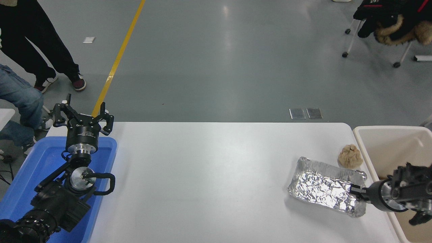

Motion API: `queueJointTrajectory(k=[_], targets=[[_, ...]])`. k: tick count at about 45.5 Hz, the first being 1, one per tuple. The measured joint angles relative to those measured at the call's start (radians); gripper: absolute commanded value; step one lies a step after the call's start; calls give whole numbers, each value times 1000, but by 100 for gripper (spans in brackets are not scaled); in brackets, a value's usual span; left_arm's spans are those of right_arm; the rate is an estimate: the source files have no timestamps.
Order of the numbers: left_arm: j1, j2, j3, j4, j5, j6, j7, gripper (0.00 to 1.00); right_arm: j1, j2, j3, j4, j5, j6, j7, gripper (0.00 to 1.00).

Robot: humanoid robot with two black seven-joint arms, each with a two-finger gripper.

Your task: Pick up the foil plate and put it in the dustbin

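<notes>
Right gripper (pixel 356 193), entering at the lower right of the frame, has its jaws closed on the right rim of the foil plate (pixel 324 189), which appears tilted, its gripped edge raised off the table (pixel 209 168). Recommended: keep the pinch firm, lift clear of the dustbin (pixel 388 141) rim, carry rightward. Left gripper (pixel 82 118) parked at lower left, fingers spread, holding nothing. Count: 1 foil plate, 1 paper ball (pixel 350 156), 1 dustbin, 1 blue tray (pixel 30 175).

Grey glossy floor (pixel 216 60), yellow line (pixel 116 60) (running diagonally), wheeled chair (pixel 374 37) far right, white table (pixel 202 175).
</notes>
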State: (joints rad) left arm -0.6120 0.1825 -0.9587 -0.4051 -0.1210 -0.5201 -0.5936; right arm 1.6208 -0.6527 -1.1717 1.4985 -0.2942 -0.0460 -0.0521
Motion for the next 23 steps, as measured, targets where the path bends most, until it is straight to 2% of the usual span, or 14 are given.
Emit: queueJointTrajectory(k=[8, 23], targets=[[1, 0, 0, 0, 0, 0, 0, 99, 348, -16, -114, 141, 18, 148, 3, 0], [2, 1, 0, 0, -1, 0, 0, 99, 919, 17, -190, 226, 105, 599, 34, 0]])
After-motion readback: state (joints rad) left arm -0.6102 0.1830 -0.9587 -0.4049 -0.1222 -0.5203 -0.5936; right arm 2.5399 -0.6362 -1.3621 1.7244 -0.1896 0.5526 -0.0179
